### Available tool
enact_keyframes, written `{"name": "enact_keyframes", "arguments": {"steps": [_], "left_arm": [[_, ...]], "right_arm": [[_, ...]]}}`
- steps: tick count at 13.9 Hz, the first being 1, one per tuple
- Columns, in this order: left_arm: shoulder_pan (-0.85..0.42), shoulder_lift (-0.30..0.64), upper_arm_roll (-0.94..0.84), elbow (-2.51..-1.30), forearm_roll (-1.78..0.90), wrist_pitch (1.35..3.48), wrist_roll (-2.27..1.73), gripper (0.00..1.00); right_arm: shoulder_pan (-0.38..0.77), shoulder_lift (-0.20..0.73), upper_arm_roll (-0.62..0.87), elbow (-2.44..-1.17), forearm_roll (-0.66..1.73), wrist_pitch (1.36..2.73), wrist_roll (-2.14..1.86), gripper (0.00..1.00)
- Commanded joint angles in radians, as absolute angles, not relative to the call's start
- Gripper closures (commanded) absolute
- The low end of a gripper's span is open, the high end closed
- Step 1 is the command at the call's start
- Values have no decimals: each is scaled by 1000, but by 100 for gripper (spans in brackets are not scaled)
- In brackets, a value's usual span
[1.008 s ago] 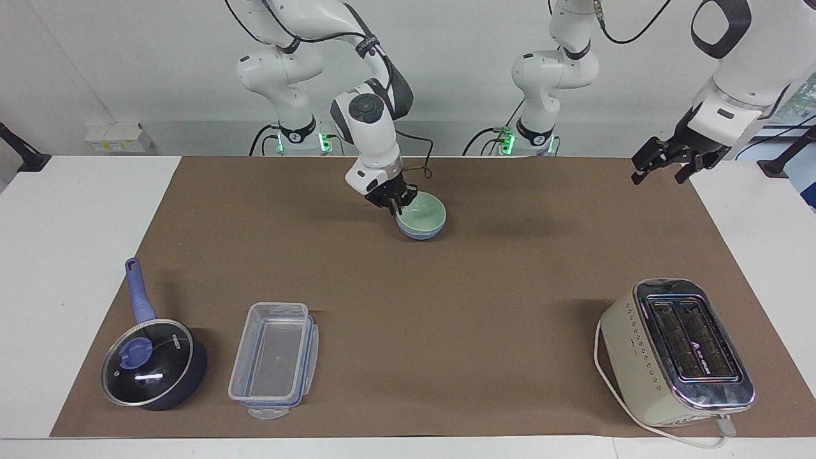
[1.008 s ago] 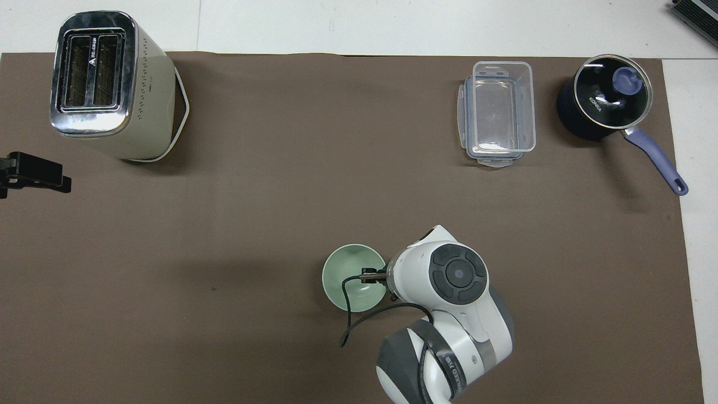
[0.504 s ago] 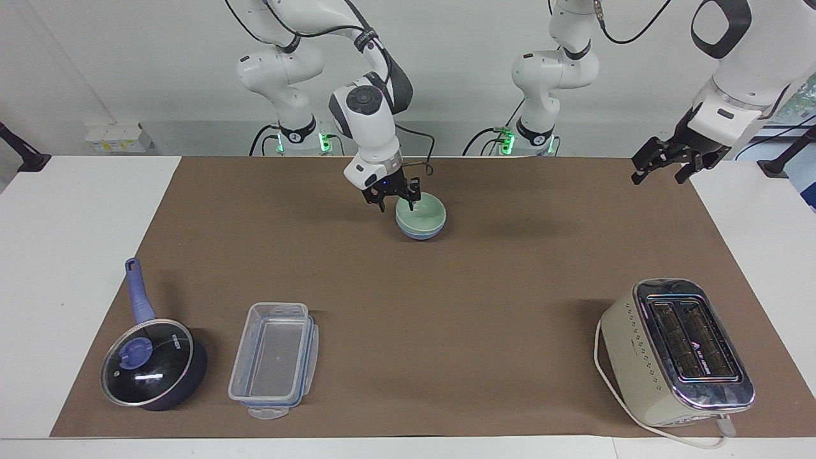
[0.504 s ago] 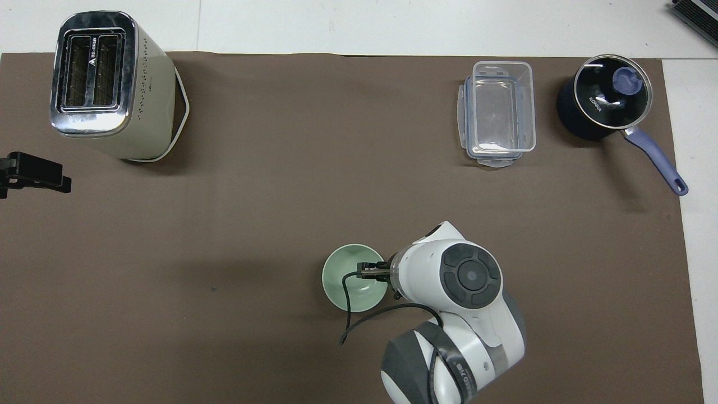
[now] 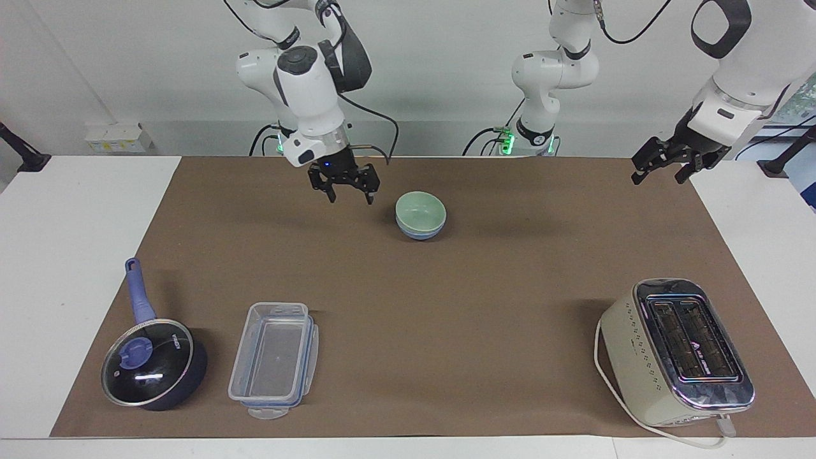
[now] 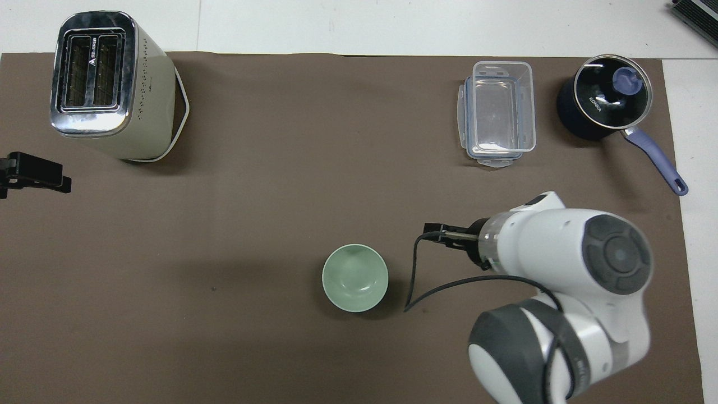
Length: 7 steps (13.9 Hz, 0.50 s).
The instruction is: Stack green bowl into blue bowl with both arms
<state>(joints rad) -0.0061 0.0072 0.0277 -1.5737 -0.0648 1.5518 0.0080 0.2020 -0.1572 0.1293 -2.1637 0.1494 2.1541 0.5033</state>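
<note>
The pale green bowl (image 5: 420,210) sits nested inside the light blue bowl (image 5: 417,233), near the robots at the middle of the brown mat. In the overhead view the green bowl (image 6: 355,277) hides the blue one entirely. My right gripper (image 5: 350,195) hangs open and empty above the mat, beside the bowls toward the right arm's end, clear of them. Its black fingers stick out from the white wrist (image 6: 561,252) in the overhead view. My left gripper (image 5: 658,177) waits open and empty in the air over the mat's edge at the left arm's end, and only its black tip (image 6: 33,174) shows from overhead.
A cream toaster (image 5: 679,350) stands far from the robots at the left arm's end. A clear plastic container (image 5: 275,360) and a dark blue pot with a glass lid (image 5: 153,363) lie far from the robots at the right arm's end.
My right gripper opened, let go of the green bowl's rim, rose and drew away toward the right arm's end. The stacked bowls stayed put. The left arm has not moved.
</note>
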Motion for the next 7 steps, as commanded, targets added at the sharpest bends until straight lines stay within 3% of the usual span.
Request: {"name": "enact_keyframes", "arguments": {"steps": [1, 7], "left_arm": [[2, 15, 23, -1549, -49, 1526, 15, 0], [2, 15, 25, -1549, -49, 1526, 15, 0]], "right_arm": [[89, -141, 140, -2038, 83, 2038, 444, 0], [-41, -95, 140, -1745, 12, 1771, 384, 0]]}}
